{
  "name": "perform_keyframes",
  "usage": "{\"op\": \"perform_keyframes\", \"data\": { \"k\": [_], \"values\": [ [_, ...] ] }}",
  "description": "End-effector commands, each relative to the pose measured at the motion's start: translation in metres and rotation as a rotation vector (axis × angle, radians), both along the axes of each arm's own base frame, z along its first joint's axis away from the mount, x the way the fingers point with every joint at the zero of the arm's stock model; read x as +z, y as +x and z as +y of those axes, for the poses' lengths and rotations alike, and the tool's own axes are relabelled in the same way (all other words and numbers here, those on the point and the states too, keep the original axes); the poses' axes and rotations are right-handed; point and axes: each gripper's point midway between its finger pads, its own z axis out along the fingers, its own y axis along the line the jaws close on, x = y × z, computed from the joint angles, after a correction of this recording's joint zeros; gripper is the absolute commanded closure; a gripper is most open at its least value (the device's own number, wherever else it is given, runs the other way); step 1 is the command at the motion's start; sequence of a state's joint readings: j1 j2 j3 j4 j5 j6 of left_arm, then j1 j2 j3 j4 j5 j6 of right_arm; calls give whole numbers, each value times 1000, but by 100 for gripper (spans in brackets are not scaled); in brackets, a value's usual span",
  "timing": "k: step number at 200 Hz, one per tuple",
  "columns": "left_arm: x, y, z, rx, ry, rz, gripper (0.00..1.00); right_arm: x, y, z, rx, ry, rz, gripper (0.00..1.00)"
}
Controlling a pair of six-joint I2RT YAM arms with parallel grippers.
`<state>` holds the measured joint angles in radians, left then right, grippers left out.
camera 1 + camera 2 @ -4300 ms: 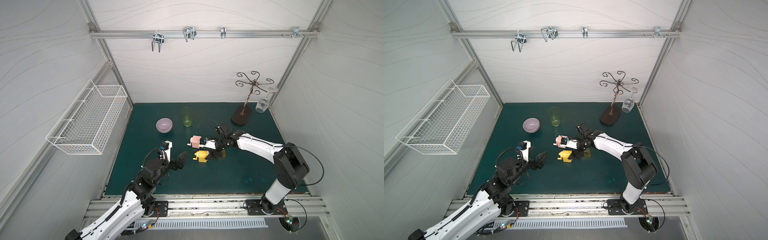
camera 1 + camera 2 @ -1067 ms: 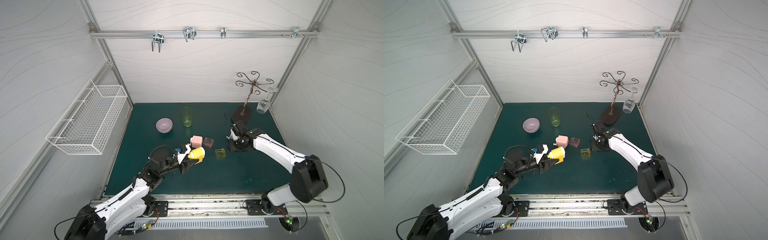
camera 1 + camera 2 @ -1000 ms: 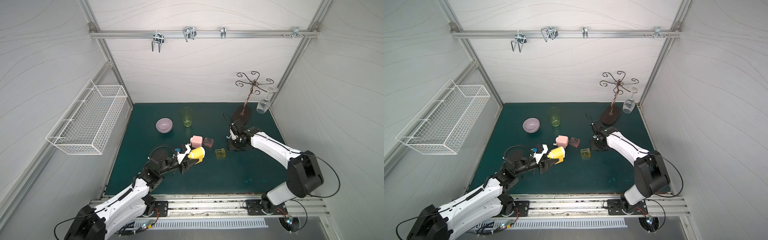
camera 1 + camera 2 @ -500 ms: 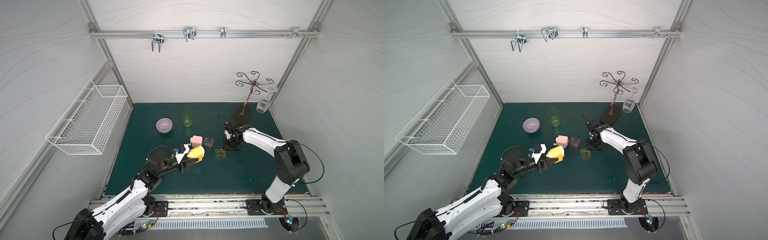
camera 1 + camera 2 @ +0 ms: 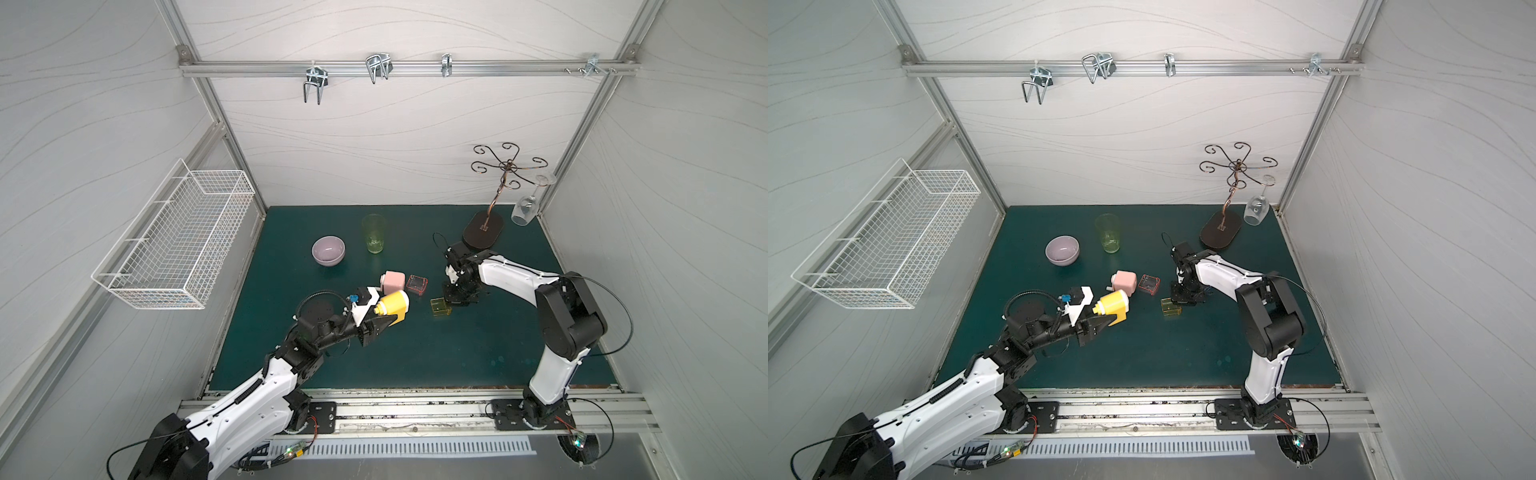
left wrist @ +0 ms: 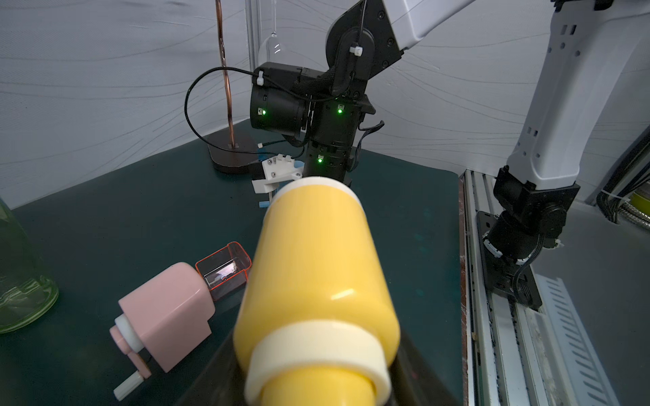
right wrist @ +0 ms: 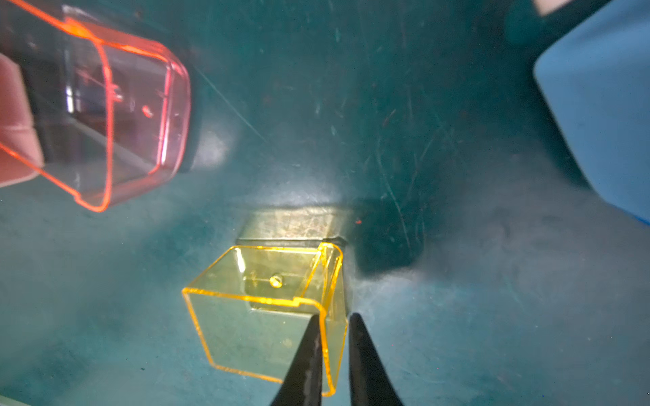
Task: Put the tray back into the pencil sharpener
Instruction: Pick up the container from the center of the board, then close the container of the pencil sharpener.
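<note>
Moved: right gripper (image 5: 451,297) has come from beside the two pencil sharpeners over to the yellow tray (image 5: 441,307), and its jaws have narrowed. A few seconds back the yellow pencil sharpener (image 5: 392,306) lay on the mat; now it is lifted.
Left gripper (image 5: 384,323): clamped on the yellow pencil sharpener from below, holding it clear of the mat, left of the mat's middle. In the left wrist view the sharpener body (image 6: 316,281) fills the foreground.
Right gripper, wrist view (image 7: 334,316): jaws narrow, not yet closed on one side wall of the yellow tray (image 7: 246,327), one finger inside the tray and one outside.
Yellow tray: resting on the mat near its middle, open side up, apart from its sharpener.
Pink pencil sharpener (image 5: 392,281): lying on the mat just behind the yellow one.
Red tray (image 5: 417,284): beside the pink sharpener, on its right; whether it touches is unclear.
Back of mat: lilac bowl (image 5: 328,250) and green glass (image 5: 374,233) stand left of the middle.
Back right corner: glass stand (image 5: 483,232), with a wine glass (image 5: 524,212) hanging upside down.
Left wall: white wire basket (image 5: 174,241).
</note>
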<state>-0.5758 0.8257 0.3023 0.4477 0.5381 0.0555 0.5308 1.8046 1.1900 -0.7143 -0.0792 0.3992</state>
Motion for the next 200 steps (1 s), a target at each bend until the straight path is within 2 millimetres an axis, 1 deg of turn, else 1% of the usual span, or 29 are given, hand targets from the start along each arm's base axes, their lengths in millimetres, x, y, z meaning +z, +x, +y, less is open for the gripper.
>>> {"op": "perform_keyframes", "data": {
  "k": [1,29,53,76,96,111,135,154,173,185,200],
  "values": [
    [41,5,-2,2,-78,-119,100,-2,1,3,7,-2,11,87],
    [43,6,-2,7,-75,-122,100,1,3,4,12,-4,8,93],
    [48,6,-2,9,-81,-139,100,17,0,4,24,4,3,96],
    [63,6,-1,14,-125,-183,100,47,-9,8,59,19,3,99],
    [76,4,-2,-1,-157,-219,100,78,-25,12,98,39,35,100],
    [86,1,-6,-33,-168,-247,100,102,-41,14,123,52,79,100],
    [95,-4,-14,-105,-155,-279,100,135,-63,12,135,35,141,100],
    [100,-7,-21,-158,-147,-294,100,155,-79,15,150,25,172,100],
    [104,-9,-27,-199,-133,-312,100,173,-89,22,174,30,168,100],
    [106,-11,-30,-222,-115,-322,100,186,-94,26,182,32,157,100],
    [106,-15,-33,-248,-85,-339,100,198,-98,31,198,31,153,100]
  ]
}}
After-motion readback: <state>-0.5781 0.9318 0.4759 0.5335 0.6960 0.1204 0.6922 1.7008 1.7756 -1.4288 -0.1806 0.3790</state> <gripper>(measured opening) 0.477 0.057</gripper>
